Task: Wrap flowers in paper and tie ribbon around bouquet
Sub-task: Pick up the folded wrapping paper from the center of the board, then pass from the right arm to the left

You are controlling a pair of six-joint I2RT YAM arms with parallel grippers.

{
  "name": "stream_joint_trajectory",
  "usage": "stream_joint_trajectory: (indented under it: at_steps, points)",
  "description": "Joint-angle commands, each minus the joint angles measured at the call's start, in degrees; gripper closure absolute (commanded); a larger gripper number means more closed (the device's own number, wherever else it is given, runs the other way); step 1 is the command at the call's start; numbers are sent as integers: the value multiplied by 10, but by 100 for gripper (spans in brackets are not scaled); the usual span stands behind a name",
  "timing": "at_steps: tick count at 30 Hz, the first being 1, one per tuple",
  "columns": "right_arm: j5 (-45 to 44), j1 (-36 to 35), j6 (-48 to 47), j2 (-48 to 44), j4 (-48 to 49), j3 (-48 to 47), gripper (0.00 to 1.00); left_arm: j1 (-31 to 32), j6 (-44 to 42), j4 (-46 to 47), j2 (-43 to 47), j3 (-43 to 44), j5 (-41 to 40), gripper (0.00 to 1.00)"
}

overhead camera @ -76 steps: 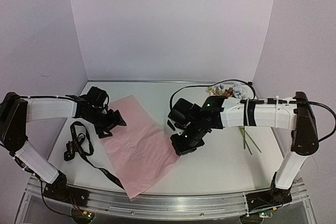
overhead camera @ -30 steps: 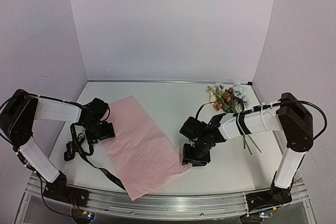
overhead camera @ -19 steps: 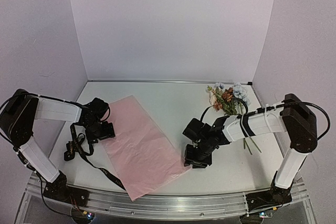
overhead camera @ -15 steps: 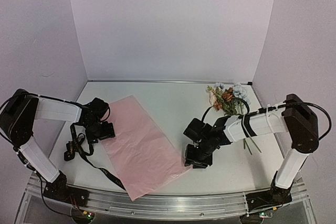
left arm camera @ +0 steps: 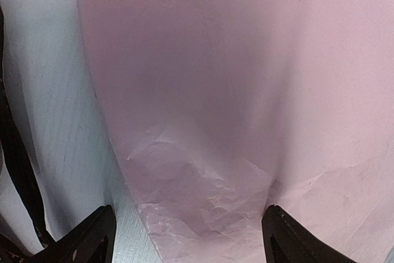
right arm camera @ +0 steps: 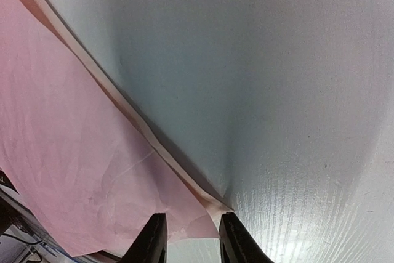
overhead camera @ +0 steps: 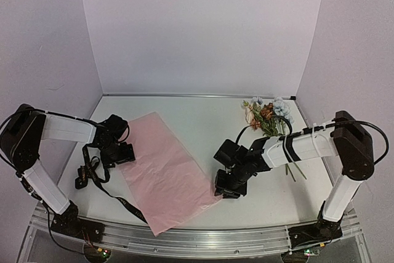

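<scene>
The pale pink paper (overhead camera: 163,167) lies flat on the table, its near corner by the front edge. My left gripper (overhead camera: 125,153) rests on the paper's left edge, wide open, and creased paper (left arm camera: 203,170) lies between its fingers (left arm camera: 86,241). My right gripper (overhead camera: 226,190) is down at the paper's right corner. That corner (right arm camera: 209,217) lies between the fingers (right arm camera: 152,238), which stand narrowly apart and do not pinch it. The flowers (overhead camera: 268,114) lie at the back right, stems toward the front. The black ribbon (overhead camera: 92,169) is coiled left of the paper.
The ribbon's strip (left arm camera: 17,164) runs along the left of the left wrist view, next to the finger. The white table (right arm camera: 277,90) stretches right of the paper corner. The lilac walls (overhead camera: 197,29) close in the back and both sides.
My right gripper's jaws have narrowed around the paper's right corner, and the arm shifted very slightly. The left arm, paper, flowers and ribbon have stayed where they were over the last second.
</scene>
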State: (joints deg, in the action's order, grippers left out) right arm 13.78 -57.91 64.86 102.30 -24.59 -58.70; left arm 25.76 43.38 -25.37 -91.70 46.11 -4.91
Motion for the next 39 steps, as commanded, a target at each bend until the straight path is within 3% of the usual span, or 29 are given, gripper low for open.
stream_joint_trajectory:
  at_steps: [1,8,13,22,31,36,39]
  points:
    - [3,-3,12,-2,9,-10,73,-4,0,2,-28,-7,23,15]
    - [8,-3,16,1,13,-13,82,-4,0,4,-29,-7,26,15]
    - [8,-3,-8,-5,1,-26,100,-3,-3,-2,-22,2,42,14]
    - [-37,-33,-273,-37,-194,-208,100,-4,42,-46,84,81,206,8]
    - [23,-101,-480,-25,-263,-354,100,-4,139,34,98,127,410,6]
    - [26,-140,-565,-2,-337,-435,100,-3,205,63,96,119,467,9]
    - [14,-161,-605,23,-385,-483,100,-2,205,29,78,130,489,11]
